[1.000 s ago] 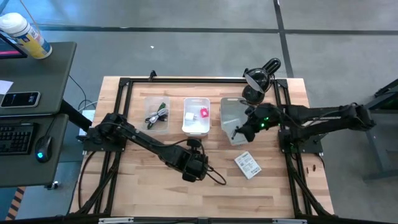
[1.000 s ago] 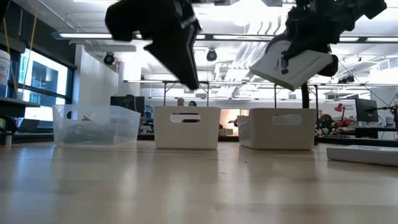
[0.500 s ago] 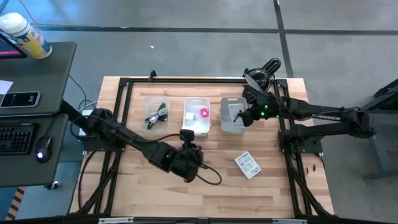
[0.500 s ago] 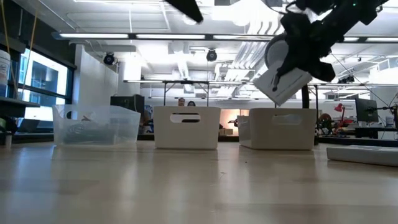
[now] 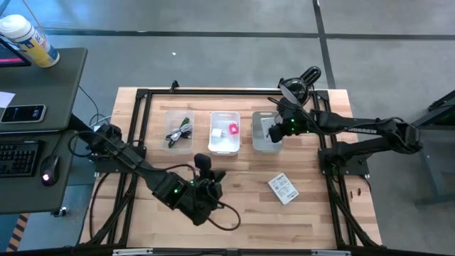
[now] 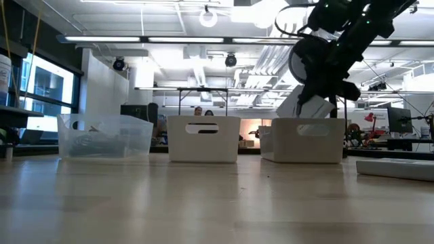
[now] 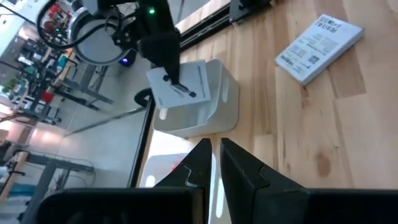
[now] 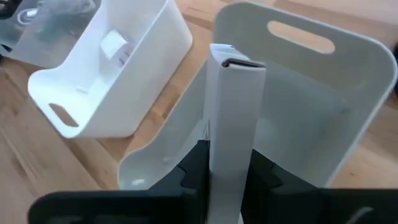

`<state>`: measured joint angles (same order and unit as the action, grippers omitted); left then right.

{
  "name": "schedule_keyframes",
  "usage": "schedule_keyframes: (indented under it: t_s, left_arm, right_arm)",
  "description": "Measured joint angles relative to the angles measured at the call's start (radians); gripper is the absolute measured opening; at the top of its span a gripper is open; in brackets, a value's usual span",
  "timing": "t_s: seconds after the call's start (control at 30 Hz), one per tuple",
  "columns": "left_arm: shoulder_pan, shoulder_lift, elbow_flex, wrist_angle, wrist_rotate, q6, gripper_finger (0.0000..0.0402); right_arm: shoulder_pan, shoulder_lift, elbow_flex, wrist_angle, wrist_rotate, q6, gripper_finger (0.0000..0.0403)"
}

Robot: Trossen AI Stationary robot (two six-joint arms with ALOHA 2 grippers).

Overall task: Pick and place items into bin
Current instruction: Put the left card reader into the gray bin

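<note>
Your right claw [image 5: 276,132] is closed on a white card [image 8: 231,134], gripping it edge-on between both fingers. It hangs over the right-hand white bin [image 5: 266,133], with the card's lower part inside the bin's opening; in the low view the card [image 6: 303,107] is tilted and dips behind the bin's rim [image 6: 303,140]. Whether the card touches the bin's floor cannot be told.

Your left claw [image 5: 202,165] hangs above the bare wood toward the desk's near edge, left of centre, well apart from the bins. Its fingers [image 7: 239,168] stand nearly together with only a narrow slit between them, and they grip nothing.

Three bins stand in a row along the far half of the desk [image 5: 249,213]. The clear bin [image 5: 179,131] at the left holds coiled cables. The middle white bin [image 5: 225,133] holds a small white cube [image 5: 215,133] and a tiny pink piece [image 5: 233,129]. The right-hand bin is the one under your right claw.

A second white printed card [image 5: 283,188] lies flat on the wood toward the desk's right edge, nearer than the bins and apart from them. The left wrist view shows it [image 7: 319,39] face up, beyond the right-hand bin [image 7: 205,106].

A black cord [image 5: 224,211] trails across the wood beside the left arm, near the desk's near edge.
</note>
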<state>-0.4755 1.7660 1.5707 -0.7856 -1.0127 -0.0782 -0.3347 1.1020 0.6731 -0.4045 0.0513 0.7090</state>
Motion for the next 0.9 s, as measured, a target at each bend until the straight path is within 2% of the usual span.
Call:
schedule_keyframes:
  t_s: [0.17,0.33,0.5,0.9]
  left_arm:
    - [-0.003,0.000,0.000,0.001,0.014,-0.004,0.0023]
    - [-0.003,0.000,0.000,0.000,0.014,-0.004,0.0024]
    - [-0.003,0.000,0.000,0.000,0.014,-0.004,0.0024]
    - [-0.003,0.001,0.000,-0.001,0.014,-0.001,0.0024]
  right_arm:
    - [0.000,0.040,0.000,0.027,-0.003,-0.010,0.0048]
    - [0.001,0.073,0.000,0.028,-0.020,-0.011,0.0064]
    - [0.001,0.076,0.000,0.036,-0.020,-0.020,0.0076]
    - [0.001,0.076,0.000,0.054,-0.015,-0.021,0.0079]
